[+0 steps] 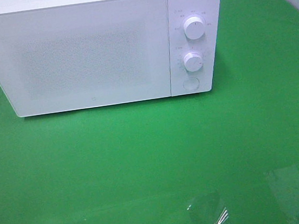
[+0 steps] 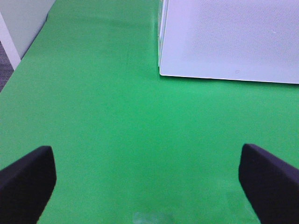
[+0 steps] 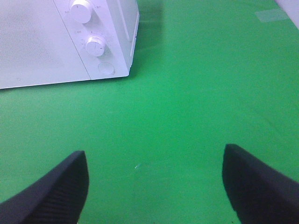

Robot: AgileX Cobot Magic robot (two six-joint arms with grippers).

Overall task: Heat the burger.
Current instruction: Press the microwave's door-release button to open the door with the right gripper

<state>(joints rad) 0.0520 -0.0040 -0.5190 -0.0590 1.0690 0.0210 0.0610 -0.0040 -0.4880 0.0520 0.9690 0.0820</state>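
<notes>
A white microwave (image 1: 87,48) is seen standing on a green cloth (image 1: 144,156), with its door shut flat against the front. On the panel at the right of the door, an upper knob (image 1: 194,28) is set above a lower knob (image 1: 193,61), and a round button (image 1: 191,84) is placed below both. The burger is not shown in any view, so its place cannot be told. In front of the microwave and well apart from it, patches of clear tape (image 1: 211,213) are stuck on the cloth. The left gripper (image 2: 147,163) is held above bare cloth off the microwave's left front corner, its dark fingers (image 2: 28,179) spread wide with nothing between them. The right gripper (image 3: 154,163) is held before the knob side of the microwave, likewise spread wide and grasping nothing.
</notes>
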